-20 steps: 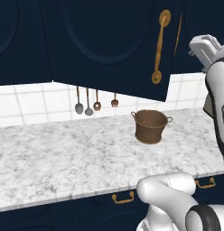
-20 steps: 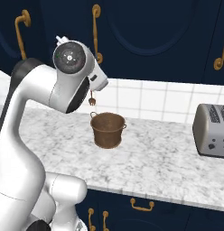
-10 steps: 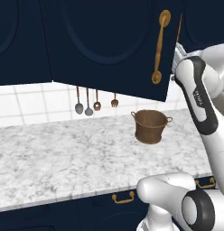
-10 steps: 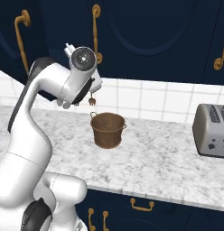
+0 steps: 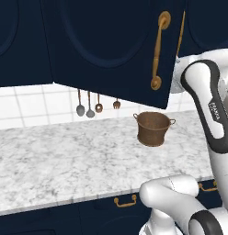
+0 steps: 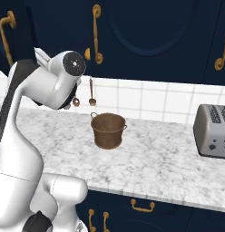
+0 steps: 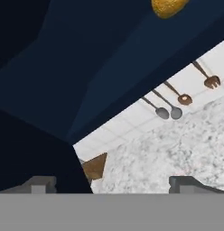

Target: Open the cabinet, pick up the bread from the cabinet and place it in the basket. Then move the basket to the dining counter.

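bread point(image 7: 169, 6), a golden-orange bun, shows at the top edge of the hand view, against the dark navy inside of the cabinet point(image 5: 111, 46), whose arched-panel door hangs swung open over the table point(image 5: 65, 160) in the left base view, its long curved brass handle point(image 5: 158, 50) near the free edge. claw point(image 7: 116, 182) has its two dark fingertips point(image 7: 39, 184) set wide apart with nothing between them, well short of the bread. basket point(image 5: 153, 128), brown and bucket-shaped with two small loop handles, stands upright on the marble table just below the open door's lower corner, and looks empty in the right base view. hanging utensils point(image 5: 90, 105), two grey spoons and two brown pieces, line the white tiled wall behind the basket. toaster point(image 6: 213, 131), silver, sits on the same table well to the right of the basket. brass-handled drawers point(image 6: 142, 206) run along the navy front beneath the table. the white arm rises beside the open door.
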